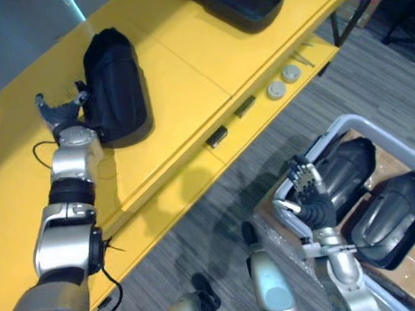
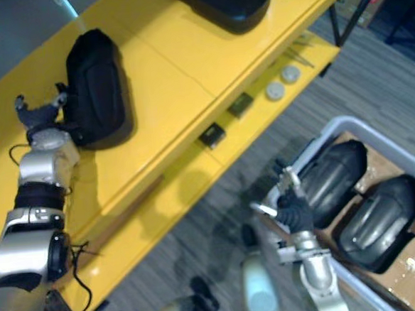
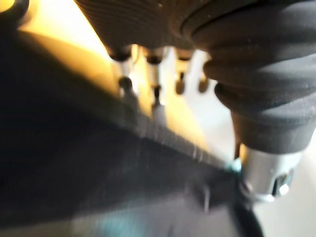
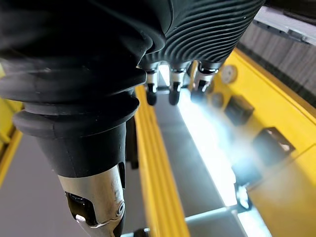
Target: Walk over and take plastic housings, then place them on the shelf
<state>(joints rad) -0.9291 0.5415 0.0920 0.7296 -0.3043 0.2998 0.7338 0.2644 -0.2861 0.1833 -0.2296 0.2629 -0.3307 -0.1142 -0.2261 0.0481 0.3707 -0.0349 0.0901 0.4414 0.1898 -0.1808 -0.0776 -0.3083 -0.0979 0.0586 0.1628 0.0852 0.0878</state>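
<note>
Plastic housing [image 1: 117, 87] lies on the yellow shelf [image 1: 188, 78], at 3 o'clock from the left hand [image 1: 64, 116], whose fingers [image 1: 42, 105] spread open against it. Right hand [image 1: 311, 194], fingers relaxed, hovers beside binned housings [image 1: 350, 163] at 4 o'clock.

The 2 head eyes look steeply down, sharing the long yellow shelf [image 1: 188, 78] and the pale-rimmed bin [image 1: 344, 121]. Each wrist view looks along its own hand from very close: the left hand [image 3: 148, 24] at a black plastic housing [image 3: 74, 173], the right hand [image 4: 197, 29] at the shelf.
</note>
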